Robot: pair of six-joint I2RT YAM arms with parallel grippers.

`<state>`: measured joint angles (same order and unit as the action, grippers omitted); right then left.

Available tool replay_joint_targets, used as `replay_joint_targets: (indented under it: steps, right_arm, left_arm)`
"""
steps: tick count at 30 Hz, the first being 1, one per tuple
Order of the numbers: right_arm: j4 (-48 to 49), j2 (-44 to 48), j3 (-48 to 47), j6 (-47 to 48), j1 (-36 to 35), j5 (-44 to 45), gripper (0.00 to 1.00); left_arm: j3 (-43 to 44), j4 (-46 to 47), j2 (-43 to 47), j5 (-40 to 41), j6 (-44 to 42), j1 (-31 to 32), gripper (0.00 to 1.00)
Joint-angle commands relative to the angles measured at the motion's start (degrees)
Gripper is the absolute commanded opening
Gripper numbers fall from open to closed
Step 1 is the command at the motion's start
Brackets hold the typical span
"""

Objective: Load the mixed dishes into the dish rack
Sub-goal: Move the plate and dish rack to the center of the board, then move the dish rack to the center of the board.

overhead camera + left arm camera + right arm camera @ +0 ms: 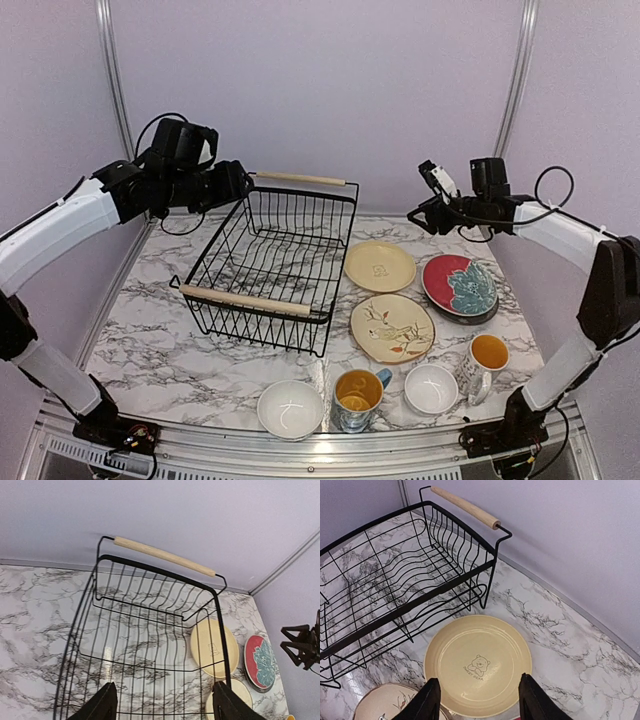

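The black wire dish rack [270, 262] stands at the table's middle left with nothing in it. To its right lie a pale yellow plate [380, 266], a cream bird plate [392, 327] and a red plate [446, 277] with a teal leaf pattern, stacked on a dark grey plate. Along the front stand two white bowls [290, 409] [431, 388] and two yellow-lined mugs [357, 395] [487, 357]. My left gripper [165, 702] hangs open above the rack [222, 635], holding nothing. Open and with nothing in it, my right gripper [480, 695] hovers over the yellow plate [477, 665].
The rack's wooden handles [244, 300] [300, 179] stick out at its near and far ends. A purple wall closes the back and sides. The bird plate's edge [380, 705] shows beside the right gripper's left finger.
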<state>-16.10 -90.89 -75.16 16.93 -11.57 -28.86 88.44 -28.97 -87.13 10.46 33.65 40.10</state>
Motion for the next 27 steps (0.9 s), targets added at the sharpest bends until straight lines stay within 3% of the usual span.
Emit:
replay_joint_targets:
  steps: [1,4,8,13,19,27]
  right_arm:
    - [4.4,4.9,9.4,1.2,-0.7,-1.8,0.49]
    - [6.3,4.4,10.4,2.2,-1.2,1.1,0.47]
    - [5.9,0.8,9.6,2.9,-4.1,5.0,0.41]
    - [6.3,-2.3,8.8,3.9,-9.4,9.5,0.36]
    - [7.2,-6.5,7.7,5.9,-16.7,16.9,0.32]
    - [7.6,-8.9,7.3,6.4,-19.9,17.8,0.31]
  left_arm:
    - [-8.3,-7.5,5.0,7.0,-3.9,-5.4,0.67]
    - [-13.2,-7.6,6.7,8.9,-3.6,-9.3,0.68]
    - [-18.7,-6.5,3.2,4.6,-1.9,-14.0,0.64]
    - [-25.7,-0.2,4.2,3.6,-0.2,-14.2,0.64]
    - [-30.7,3.1,6.0,-3.8,-1.7,-13.7,0.61]
    - [-37.1,6.5,15.7,-11.6,-0.9,-11.6,0.6]
